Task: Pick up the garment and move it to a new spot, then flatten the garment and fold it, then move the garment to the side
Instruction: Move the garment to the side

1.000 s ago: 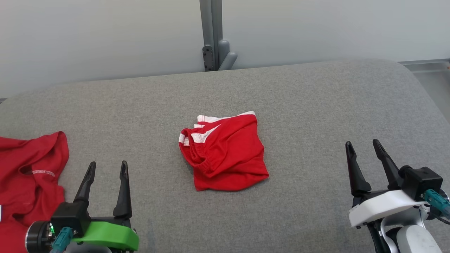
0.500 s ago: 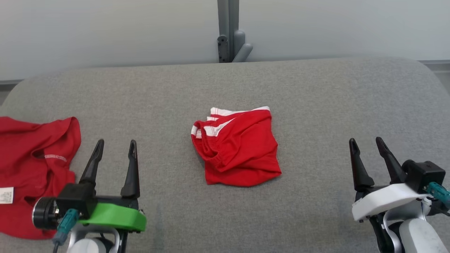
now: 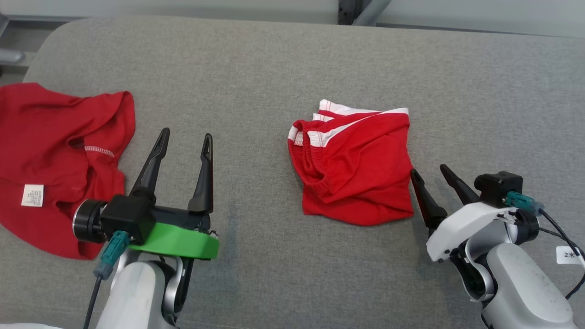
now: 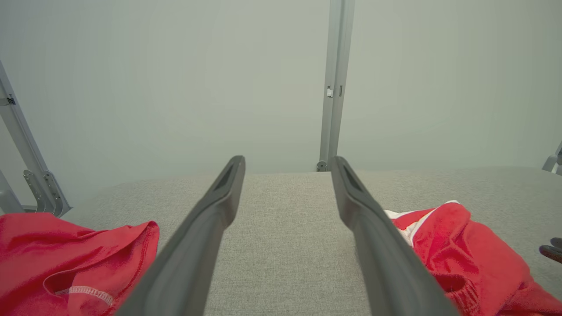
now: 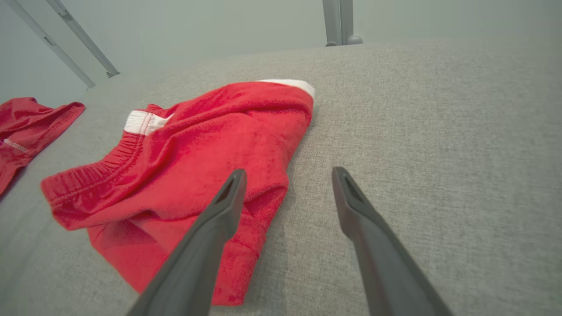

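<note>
Shorts (image 3: pixel 361 178), red with white trim, lie bunched near the middle of the grey padded table (image 3: pixel 274 68). Your right end effector (image 3: pixel 428 170) stands spread and empty at their right edge, one finger just beside the cloth. The left end effector (image 3: pixel 187 133), likewise spread and empty, sits between the shorts and a red shirt (image 3: pixel 55 151) at the table's left edge. Risk: if you pinch only the top layer, the folds will likely fall open on lifting.

White cable tag (image 3: pixel 568 254) begins "2"; sewn-in label (image 3: pixel 32 195) print is too small.
</note>
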Robot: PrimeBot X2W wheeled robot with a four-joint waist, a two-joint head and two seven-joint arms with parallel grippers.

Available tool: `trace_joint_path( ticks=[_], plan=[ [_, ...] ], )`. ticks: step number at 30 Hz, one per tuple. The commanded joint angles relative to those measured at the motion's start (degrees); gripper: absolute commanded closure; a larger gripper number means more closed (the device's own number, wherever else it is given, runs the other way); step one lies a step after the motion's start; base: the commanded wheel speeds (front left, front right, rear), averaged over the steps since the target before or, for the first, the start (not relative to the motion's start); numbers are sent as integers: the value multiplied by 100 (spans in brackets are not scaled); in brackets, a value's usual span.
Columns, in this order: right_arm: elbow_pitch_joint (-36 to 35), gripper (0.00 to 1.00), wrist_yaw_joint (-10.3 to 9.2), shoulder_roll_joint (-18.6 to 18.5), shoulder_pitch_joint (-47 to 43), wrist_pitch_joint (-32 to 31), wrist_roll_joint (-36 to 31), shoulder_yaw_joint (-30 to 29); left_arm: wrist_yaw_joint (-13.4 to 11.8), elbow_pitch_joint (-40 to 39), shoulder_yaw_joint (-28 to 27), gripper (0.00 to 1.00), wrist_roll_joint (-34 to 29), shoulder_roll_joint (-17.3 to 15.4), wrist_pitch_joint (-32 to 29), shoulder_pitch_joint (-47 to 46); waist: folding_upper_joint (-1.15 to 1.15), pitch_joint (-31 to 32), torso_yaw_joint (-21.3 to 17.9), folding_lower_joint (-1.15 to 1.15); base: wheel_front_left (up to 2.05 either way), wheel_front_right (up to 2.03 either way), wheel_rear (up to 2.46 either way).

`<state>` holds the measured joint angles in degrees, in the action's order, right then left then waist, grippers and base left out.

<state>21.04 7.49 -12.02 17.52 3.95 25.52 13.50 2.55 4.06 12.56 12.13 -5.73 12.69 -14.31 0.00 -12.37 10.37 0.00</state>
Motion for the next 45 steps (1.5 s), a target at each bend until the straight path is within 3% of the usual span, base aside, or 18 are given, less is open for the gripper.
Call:
trace_joint_path(
  ticks=[1,10,11,13,23,32,38,45],
  plan=[
    [129,0,0,-79,154,-49,121,117,30,47,7,0,-4,33,48,-140,0,-394,358,0,0,0,0],
    [785,0,1,-163,490,-777,961,1037,-27,247,42,0,28,66,154,-236,0,-455,353,0,0,0,0],
    [807,13,1,-191,502,-837,1065,1145,-30,259,37,0,39,68,159,-242,0,-452,341,0,0,0,0],
    [834,100,1,-252,542,-864,1214,1284,-40,280,33,0,48,70,179,-255,0,-440,311,0,0,0,0],
    [631,100,-4,-590,894,-561,1289,1805,-58,234,-20,0,27,-60,201,-229,0,-420,-139,0,0,0,0],
    [356,100,-5,-993,875,-420,1184,2112,-93,-81,-55,0,-15,-276,39,-293,0,-645,-1193,0,0,0,0],
    [314,100,-6,-1073,1125,-353,1152,2327,-95,-388,-73,0,-82,-482,-182,-437,0,-991,-1926,0,0,0,0],
    [486,100,-6,-1375,1810,-196,932,2775,-65,-683,-46,0,-172,-653,-445,-716,0,-1482,-2462,0,0,0,0]
  ],
)
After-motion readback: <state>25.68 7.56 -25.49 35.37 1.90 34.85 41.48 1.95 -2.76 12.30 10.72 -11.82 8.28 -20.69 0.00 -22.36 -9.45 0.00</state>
